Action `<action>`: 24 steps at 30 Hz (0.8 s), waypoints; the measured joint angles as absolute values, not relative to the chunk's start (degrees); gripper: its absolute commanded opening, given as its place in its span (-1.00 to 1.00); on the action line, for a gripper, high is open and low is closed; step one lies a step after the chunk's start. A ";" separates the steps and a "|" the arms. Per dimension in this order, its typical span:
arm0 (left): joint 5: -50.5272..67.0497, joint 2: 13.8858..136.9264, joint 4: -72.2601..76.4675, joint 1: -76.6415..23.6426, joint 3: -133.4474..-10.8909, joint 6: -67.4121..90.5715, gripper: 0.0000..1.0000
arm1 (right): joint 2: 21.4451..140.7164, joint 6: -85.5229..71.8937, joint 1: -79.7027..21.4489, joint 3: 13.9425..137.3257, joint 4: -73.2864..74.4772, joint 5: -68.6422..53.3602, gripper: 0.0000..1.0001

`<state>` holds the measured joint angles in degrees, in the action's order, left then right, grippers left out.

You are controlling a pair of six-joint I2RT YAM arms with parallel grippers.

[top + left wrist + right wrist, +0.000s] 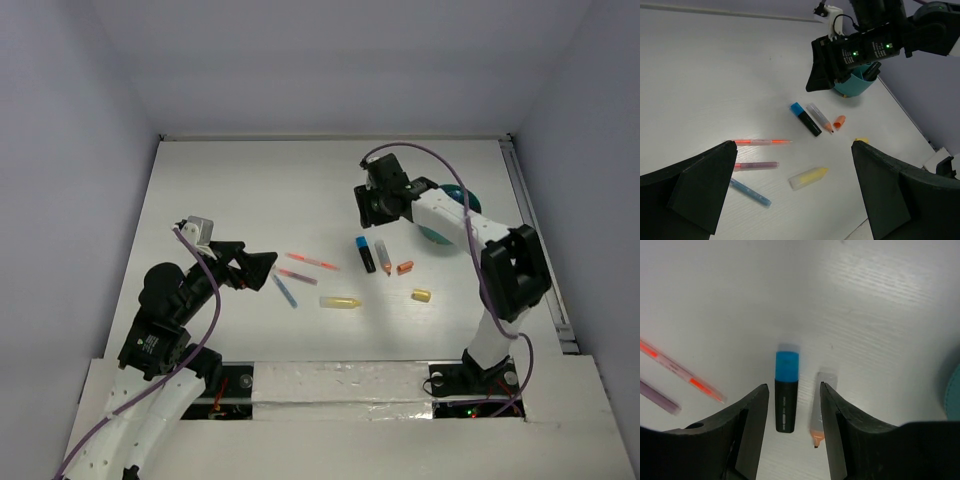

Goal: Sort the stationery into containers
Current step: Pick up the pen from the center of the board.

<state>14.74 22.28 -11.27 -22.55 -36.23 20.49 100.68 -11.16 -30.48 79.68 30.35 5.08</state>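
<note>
Stationery lies mid-table: a black marker with a blue cap [365,253] [805,119] [786,390], a grey marker with an orange tip [383,257] [821,407], a yellow highlighter [340,301] [808,178], a blue pen [285,291], a purple pen [296,276] and an orange pen [312,261]. The teal cup [455,215] [856,82] stands at the right, partly hidden by the right arm. My right gripper [376,212] [793,386] is open and empty above the blue-capped marker. My left gripper [268,263] [793,145] is open and empty, left of the pens.
A loose orange cap [405,267] and a yellow cap [421,295] lie right of the markers. The table is enclosed by pale walls, with a rail along the right edge [530,230].
</note>
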 measured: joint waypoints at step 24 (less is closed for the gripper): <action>14.74 22.26 -11.27 -22.55 -36.23 20.49 0.98 | 122.08 -6.52 -31.62 99.70 48.97 -2.11 0.10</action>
<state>14.74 22.26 -11.27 -22.55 -36.23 20.49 122.08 -6.52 -31.62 99.70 48.97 -2.11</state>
